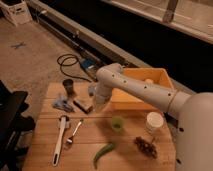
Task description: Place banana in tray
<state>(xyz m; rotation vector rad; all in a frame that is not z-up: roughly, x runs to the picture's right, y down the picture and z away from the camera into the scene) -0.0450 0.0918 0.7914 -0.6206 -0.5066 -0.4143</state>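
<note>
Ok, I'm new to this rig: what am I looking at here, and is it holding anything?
There is one view, looking down on a wooden table. The white tube coming in from the right is the robot's arm. Its gripper hangs low over the table, just left of the yellow tray. On the table lie a dark cup, a fork, a green cup, a green pepper and a white cup. A round fruit sits in the tray. I cannot pick out the banana, but the gripper seems to be holding something.
</note>
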